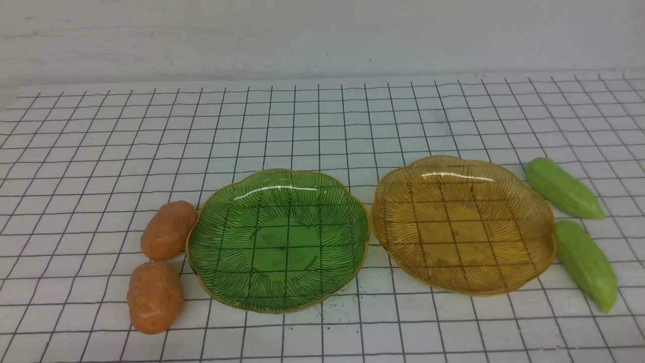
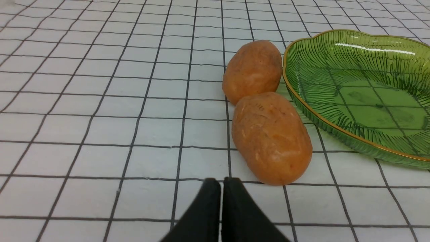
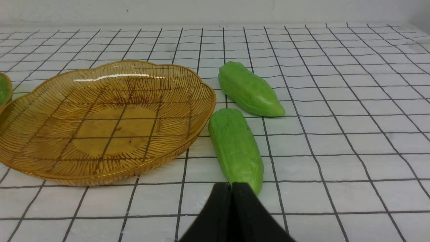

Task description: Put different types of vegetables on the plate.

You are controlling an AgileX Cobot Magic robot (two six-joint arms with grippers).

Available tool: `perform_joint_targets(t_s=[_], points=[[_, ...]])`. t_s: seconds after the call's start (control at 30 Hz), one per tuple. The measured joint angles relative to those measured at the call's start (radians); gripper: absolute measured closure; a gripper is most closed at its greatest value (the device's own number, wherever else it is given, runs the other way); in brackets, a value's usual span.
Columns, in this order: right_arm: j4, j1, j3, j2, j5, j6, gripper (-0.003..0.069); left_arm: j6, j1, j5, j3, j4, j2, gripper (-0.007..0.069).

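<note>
"Vegetables first: where are they?"

"Two potatoes (image 1: 155,297) lie toward the table's (image 1: 282,128) left edge, beside the green plate (image 1: 284,247). Two green gourds (image 1: 587,264) lie toward its right edge, next to the amber plate (image 1: 461,232)."

"Anything plated?"

"Nothing. Both plates are bare, so I judge all four pieces are left to do; I'm at the very start."

"And your jaws?"

"Pressed together on both sides, pinching nothing: my left gripper (image 2: 222,183) near the closer potato, my right gripper (image 3: 237,188) by the closer gourd. I'd need to spread them before any pick."
</note>
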Motion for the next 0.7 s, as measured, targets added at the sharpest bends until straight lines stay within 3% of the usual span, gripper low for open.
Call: perform_joint_targets(t_s=[0.7], points=[[-0.022,0.0,0.0,0.0,-0.002,-0.002,0.0674,0.0,0.0,0.0,0.0,0.0,0.0,0.0632]])
